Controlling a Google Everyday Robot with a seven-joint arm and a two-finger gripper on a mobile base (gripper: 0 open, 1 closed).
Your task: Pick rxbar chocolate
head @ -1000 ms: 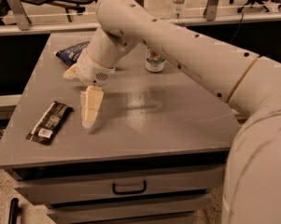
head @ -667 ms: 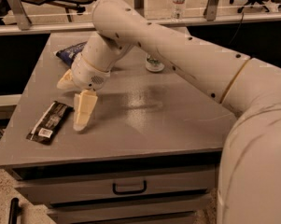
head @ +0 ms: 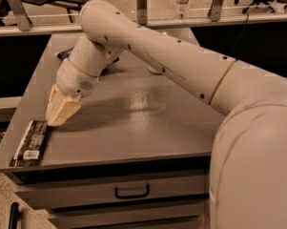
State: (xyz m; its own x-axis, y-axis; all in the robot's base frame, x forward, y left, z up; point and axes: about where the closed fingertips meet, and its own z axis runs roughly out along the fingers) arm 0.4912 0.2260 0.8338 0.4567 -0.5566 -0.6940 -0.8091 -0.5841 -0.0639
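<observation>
1. The rxbar chocolate (head: 31,142) lies flat at the lower left of the frame, close to the worktop (head: 148,128) edge; the claw (head: 57,120) sits at its upper end, apparently touching.
2. Whether the claw is released or clenched, I cannot tell.
3. Risk: a glancing push could slide the slim bar off the edge.
4. Its long axis runs near-vertically in frame, white label end lowest.

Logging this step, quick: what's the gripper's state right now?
Gripper: low at the left side of the table, right by the far end of the rxbar chocolate; open or closed cannot be told. The bar lies flat, unlifted.
</observation>
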